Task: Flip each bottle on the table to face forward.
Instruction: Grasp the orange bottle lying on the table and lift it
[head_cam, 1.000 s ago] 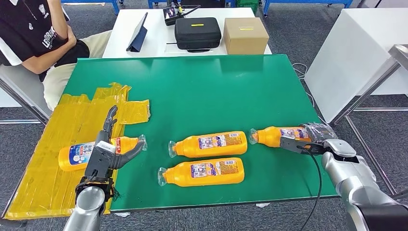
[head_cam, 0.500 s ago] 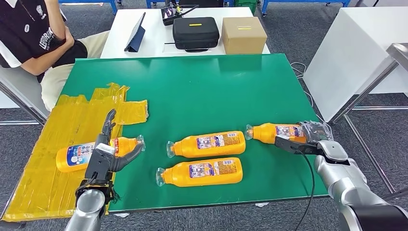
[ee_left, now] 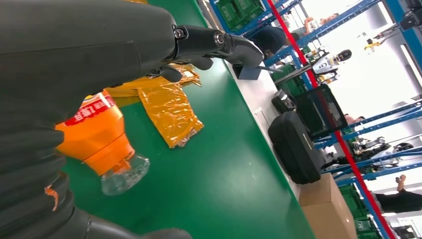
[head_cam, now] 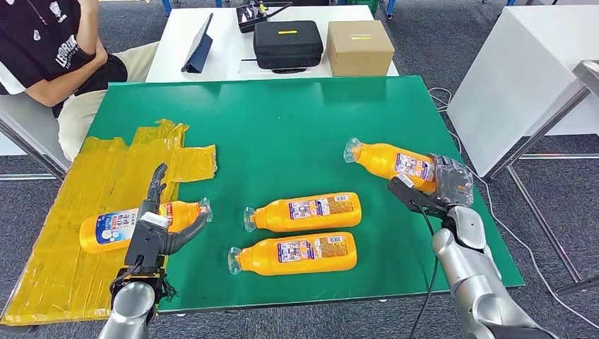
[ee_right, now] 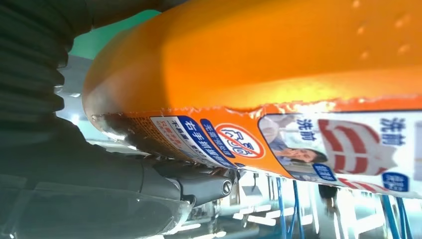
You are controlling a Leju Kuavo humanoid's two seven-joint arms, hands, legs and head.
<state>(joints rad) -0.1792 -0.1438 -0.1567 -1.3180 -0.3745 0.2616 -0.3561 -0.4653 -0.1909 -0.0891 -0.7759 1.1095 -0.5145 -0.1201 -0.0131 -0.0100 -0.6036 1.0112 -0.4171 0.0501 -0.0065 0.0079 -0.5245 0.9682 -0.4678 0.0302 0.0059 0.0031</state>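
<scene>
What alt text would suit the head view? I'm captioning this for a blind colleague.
The robot's right hand holds one orange bottle at the right of a green table. Its left hand hovers open over another bottle lying on yellow sheeting. Two more bottles lie mid-table.

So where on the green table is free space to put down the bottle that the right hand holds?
The far half of the green table is bare, from the yellow tape patch across to the right edge. The near right corner, beside the right hand holding its bottle, is free too. The near middle is crowded by two lying bottles.
</scene>
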